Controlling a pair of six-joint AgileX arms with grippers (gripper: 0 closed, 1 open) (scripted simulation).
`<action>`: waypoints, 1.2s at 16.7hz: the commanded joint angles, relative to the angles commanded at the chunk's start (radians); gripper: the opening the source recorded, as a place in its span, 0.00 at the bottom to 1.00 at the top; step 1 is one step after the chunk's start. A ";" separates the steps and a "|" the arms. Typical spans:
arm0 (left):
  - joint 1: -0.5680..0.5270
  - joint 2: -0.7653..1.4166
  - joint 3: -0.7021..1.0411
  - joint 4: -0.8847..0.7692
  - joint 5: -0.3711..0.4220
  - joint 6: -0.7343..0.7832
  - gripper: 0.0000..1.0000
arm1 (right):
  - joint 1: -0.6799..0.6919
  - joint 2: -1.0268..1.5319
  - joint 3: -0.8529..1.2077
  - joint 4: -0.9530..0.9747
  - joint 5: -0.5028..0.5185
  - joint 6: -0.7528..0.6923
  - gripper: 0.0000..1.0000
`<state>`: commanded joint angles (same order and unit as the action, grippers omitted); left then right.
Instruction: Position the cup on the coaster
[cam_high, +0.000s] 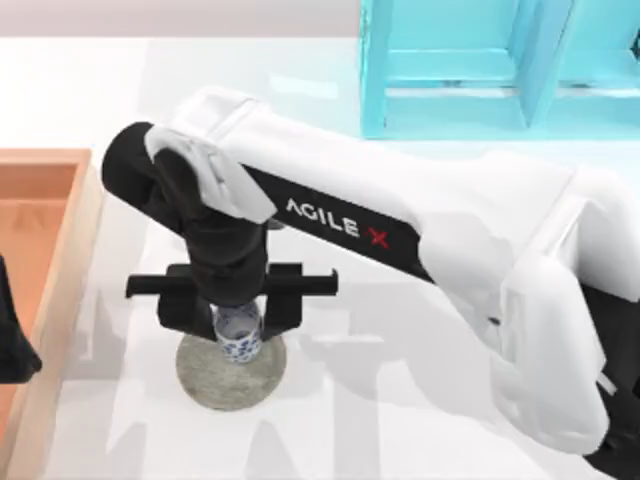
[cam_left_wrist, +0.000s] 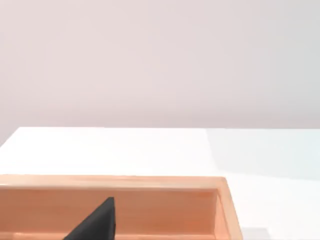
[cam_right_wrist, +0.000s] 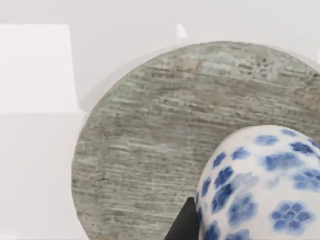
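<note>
Over the coaster, left of the counter's middle, my right claw grips the cup upright, fingers closed against its sides, so its base meets the disc squarely. My left claw idles over the wooden tray, its opening unclear.

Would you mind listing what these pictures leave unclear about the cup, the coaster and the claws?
- Top view: the right claw hides the cup's rim and its grip.
- Right wrist view: whether the cup touches the coaster is cut off.
- Left wrist view: the left claw over the wooden tray is cut off.
</note>
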<state>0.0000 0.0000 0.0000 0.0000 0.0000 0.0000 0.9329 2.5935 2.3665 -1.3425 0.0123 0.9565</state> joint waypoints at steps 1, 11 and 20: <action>0.000 0.000 0.000 0.000 0.000 0.000 1.00 | 0.000 0.000 0.000 0.000 0.000 0.000 0.00; 0.000 0.000 0.000 0.000 0.000 0.000 1.00 | 0.000 0.000 0.000 0.000 0.000 0.000 0.60; 0.000 0.000 0.000 0.000 0.000 0.000 1.00 | 0.000 0.000 0.000 0.000 0.000 0.000 1.00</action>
<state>0.0000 0.0000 0.0000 0.0000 0.0000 0.0000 0.9329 2.5935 2.3665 -1.3425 0.0123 0.9565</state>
